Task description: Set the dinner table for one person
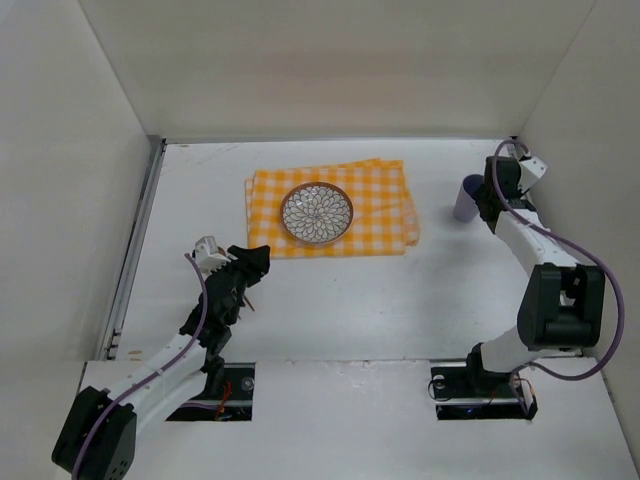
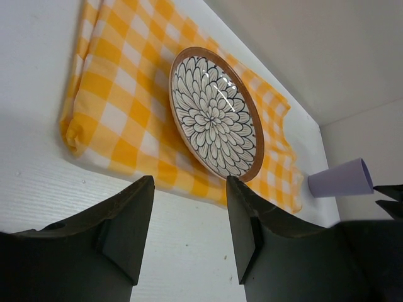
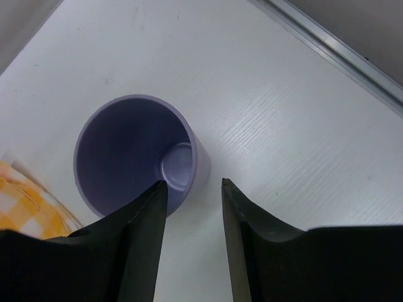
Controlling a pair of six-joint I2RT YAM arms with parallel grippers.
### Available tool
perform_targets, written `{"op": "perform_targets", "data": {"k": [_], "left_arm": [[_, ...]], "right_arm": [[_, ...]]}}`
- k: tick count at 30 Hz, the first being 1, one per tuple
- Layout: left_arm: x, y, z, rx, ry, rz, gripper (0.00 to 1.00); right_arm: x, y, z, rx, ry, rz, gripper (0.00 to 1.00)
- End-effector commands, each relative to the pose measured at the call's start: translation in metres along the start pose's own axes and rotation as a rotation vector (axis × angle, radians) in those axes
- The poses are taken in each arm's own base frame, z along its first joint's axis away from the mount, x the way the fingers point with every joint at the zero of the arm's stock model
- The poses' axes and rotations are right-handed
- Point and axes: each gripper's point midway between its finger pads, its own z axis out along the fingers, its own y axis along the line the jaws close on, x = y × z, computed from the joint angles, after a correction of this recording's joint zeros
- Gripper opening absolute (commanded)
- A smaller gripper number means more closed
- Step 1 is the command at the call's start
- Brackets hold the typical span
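The table (image 1: 350,300) lies under both pincers and runs on ahead of them to the walls. A checked cloth (image 1: 380,225) is spread on it with a patterned plate (image 1: 316,214) on the cloth's middle, so the core of the single place looks laid. The left pincer (image 2: 189,189) hangs low over bare table, jaws well apart and nothing between them. The cloth's near edge is just beyond its tips and the plate is farther ahead, roughly on its centre line. The pose reads as a waiting one, kept short of the cloth so as not to ruck it. The right pincer (image 3: 193,189) is at the cup (image 3: 126,151), a purple one standing mouth up on bare table just off the cloth's corner. Its jaws are partly open and straddle the cup's near wall: one finger is over the mouth, the other is outside over the table, and the rim sits in the gap. Whether either finger touches the wall cannot be told, but the gap looks wider than the wall, so the cup does not seem clamped. A rim hold of this kind suits a light, open cup and keeps it upright. The cup's spot beside the cloth, off to the plate's side, fits a drink's place. Brown cutlery lies partly hidden under the left arm, so the setting is probably unfinished.
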Motion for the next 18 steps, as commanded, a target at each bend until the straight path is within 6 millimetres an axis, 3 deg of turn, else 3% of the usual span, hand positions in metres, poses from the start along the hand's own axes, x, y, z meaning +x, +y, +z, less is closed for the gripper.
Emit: {"op": "perform_targets", "data": {"k": [1,4,6,8,11,15,18], "left_arm": [[-0.014,-0.01,0.002,0.028,-0.054,-0.01,0.47],[-0.013,-0.009,0.003,0.028,-0.05,-0.015,0.47],[-0.013,-0.01,0.003,0.027,-0.053,-0.009,0.47],[-0.012,-0.007,0.004,0.013,-0.049,-0.003,0.47],[-0.008,-0.006,0.006,0.011,-0.038,-0.008,0.47],[-0.007,-0.007,0.008,0.01,-0.039,0.003,0.47],[-0.004,-0.006,0.009,0.005,-0.028,0.007,0.47]], "right_arm": [[-0.009,0.013,0.009,-0.036,-0.023,0.019,0.43],[-0.002,0.013,0.018,-0.038,-0.004,0.022,0.34],[0.001,0.012,0.019,-0.039,0.002,0.042,0.21],[-0.009,0.01,0.01,-0.043,-0.029,0.06,0.13],[-0.039,0.014,-0.013,-0.059,-0.12,0.062,0.1],[-0.062,0.056,-0.054,-0.173,-0.182,0.013,0.1],[-0.057,0.105,-0.077,-0.304,-0.173,-0.04,0.11]]}}
